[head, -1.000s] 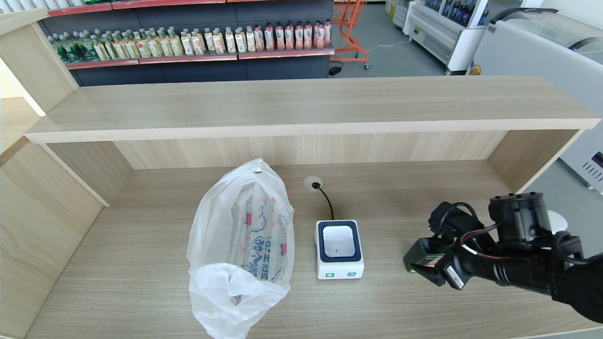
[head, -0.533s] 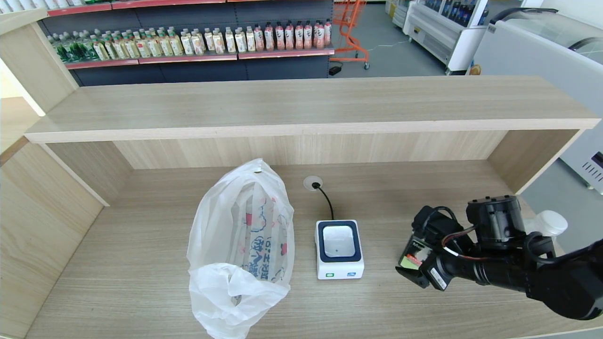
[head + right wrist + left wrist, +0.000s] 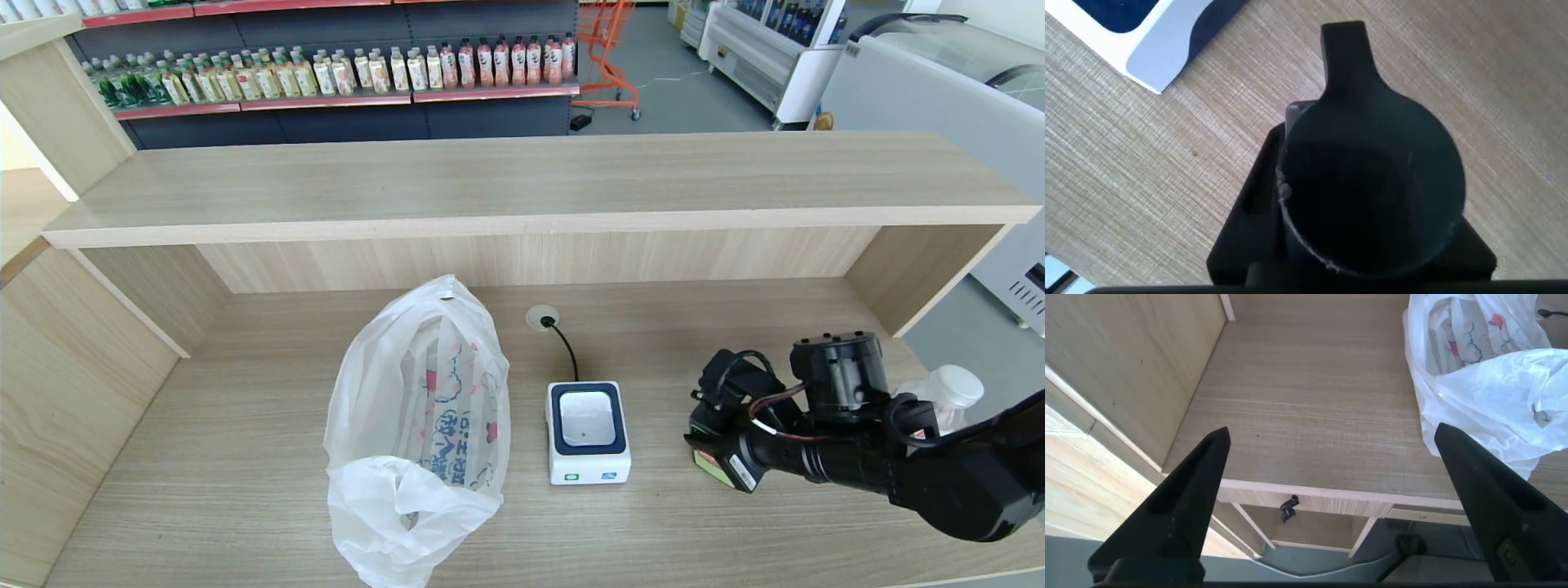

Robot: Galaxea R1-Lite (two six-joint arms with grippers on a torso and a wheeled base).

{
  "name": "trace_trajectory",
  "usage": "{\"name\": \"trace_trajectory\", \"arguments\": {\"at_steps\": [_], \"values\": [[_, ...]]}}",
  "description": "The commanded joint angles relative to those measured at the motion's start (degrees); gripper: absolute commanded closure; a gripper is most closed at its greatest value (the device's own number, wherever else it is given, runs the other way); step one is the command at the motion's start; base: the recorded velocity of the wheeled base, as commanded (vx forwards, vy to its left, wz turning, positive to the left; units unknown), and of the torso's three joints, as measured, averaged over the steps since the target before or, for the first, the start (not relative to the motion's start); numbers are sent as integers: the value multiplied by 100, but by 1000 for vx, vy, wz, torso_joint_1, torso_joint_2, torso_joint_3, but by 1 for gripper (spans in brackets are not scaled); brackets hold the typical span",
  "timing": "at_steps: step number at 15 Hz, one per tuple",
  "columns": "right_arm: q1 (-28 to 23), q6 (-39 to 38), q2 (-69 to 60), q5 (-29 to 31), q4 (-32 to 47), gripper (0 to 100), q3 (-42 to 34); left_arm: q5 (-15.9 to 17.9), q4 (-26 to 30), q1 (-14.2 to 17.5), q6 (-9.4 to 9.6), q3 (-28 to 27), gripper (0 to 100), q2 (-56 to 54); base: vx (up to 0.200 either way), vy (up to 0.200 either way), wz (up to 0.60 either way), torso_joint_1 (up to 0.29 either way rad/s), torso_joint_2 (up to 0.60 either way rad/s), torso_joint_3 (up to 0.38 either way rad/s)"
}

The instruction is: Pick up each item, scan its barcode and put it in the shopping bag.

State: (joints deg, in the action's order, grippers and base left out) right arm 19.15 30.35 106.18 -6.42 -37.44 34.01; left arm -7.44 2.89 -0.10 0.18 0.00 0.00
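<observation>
White shopping bag (image 3: 416, 441) is empty; right tool (image 3: 713, 451) grips an item (image 3: 703, 461).

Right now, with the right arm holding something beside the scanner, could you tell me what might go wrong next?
1. The shopping bag lies slumped, its mouth crumpled toward the counter's front edge; a dropped item could miss it.
2. A white-capped bottle sits at the counter's right edge just behind the right arm; a swing could knock it off.
3. The dark item in the right gripper may turn its barcode away from the scanner.
</observation>
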Motion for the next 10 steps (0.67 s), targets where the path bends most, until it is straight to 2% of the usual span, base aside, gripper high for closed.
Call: {"name": "trace_trajectory", "arguments": {"at_steps": [1,4,6,7,9,10], "values": [[10,6,-71,1,-220,100,-158,-3,1,1,-1,0,0,0,0,0,0,0,0,0],[-157,-3,-959,-8,-844,100,-422,-3,1,1,-1,0,0,9,0,0,0,0,0,0],[-263,102,-1934,36,-906,100,-1090,-3,1,1,-1,0,0,0,0,0,0,0,0,0],[-324,489,-2286,36,-958,100,-1318,-3,1,1,-1,0,0,9,0,0,0,0,0,0],[-843,2519,-2901,-219,-1169,100,-1345,-3,1,1,-1,0,0,0,0,0,0,0,0,0],[-869,2748,-2945,-368,-1257,100,-1353,-3,1,1,-1,0,0,0,0,0,0,0,0,0]]}}
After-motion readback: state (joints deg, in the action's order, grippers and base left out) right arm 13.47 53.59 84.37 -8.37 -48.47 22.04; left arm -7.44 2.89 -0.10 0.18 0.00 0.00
